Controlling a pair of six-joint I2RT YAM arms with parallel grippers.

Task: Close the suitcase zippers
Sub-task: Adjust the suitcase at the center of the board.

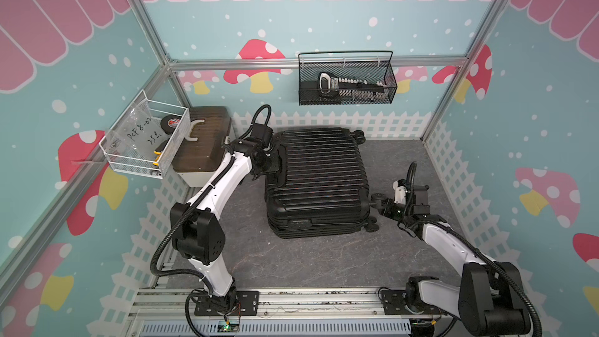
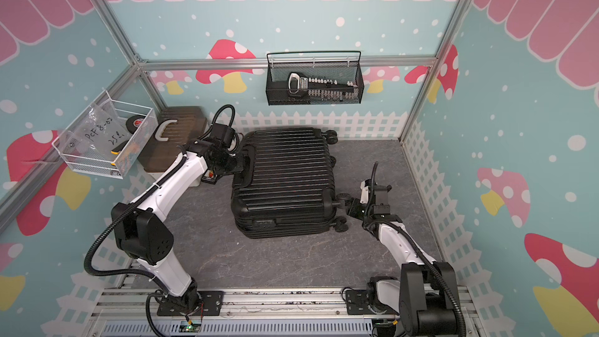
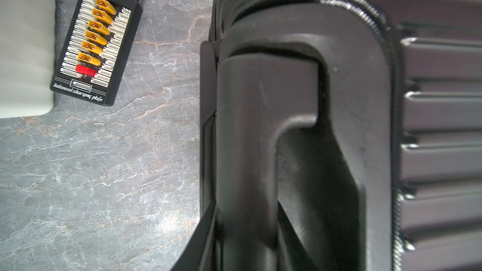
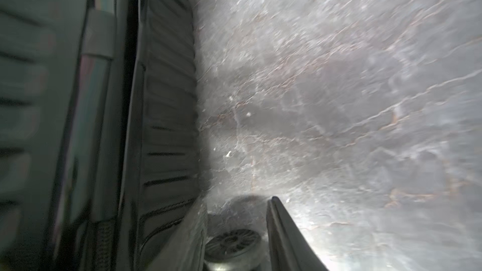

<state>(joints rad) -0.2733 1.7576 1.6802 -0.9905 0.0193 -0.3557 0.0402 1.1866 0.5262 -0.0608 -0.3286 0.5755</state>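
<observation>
Lying flat near the middle of the grey worktop [image 1: 308, 264], ribbed shell up, in both top views: the suitcase [image 1: 319, 170] [image 2: 285, 173]. Along its rim, beside the ribs, in the left wrist view: a glinting stretch of the zippers [image 3: 370, 15]; cannot tell from here whether meshed or parted.

At the suitcase's handle end: the left tool [image 1: 274, 162], pinching the handle [image 3: 260, 139], with one of its fingers [image 3: 208, 87] flat against the bar's outer face and the mate tucked into the gap behind.

At the suitcase's wheel end: the right tool [image 1: 381, 200], low over the worktop, with fingers [image 4: 284, 238] set either side of a wheel [image 4: 232, 243]. Close on both flanks, yet cannot tell whether pressing on it or merely standing spread about it.

Outward from the suitcase, just off the handle end, on the worktop: a small black charging plate [image 3: 96, 45] with yellow plugs and a red one. Past that, a white box [image 1: 210, 137] with brown lid and pale grip. Farther the same way, hung on the wall: a white wire basket [image 1: 175, 144] holding a tape roll [image 1: 171, 123] and a marked clear bag [image 1: 141, 136]. Beyond the suitcase's far long side, up on the back wall: a black mesh basket [image 1: 311, 97] with a socket set [image 1: 350, 87] inside.
</observation>
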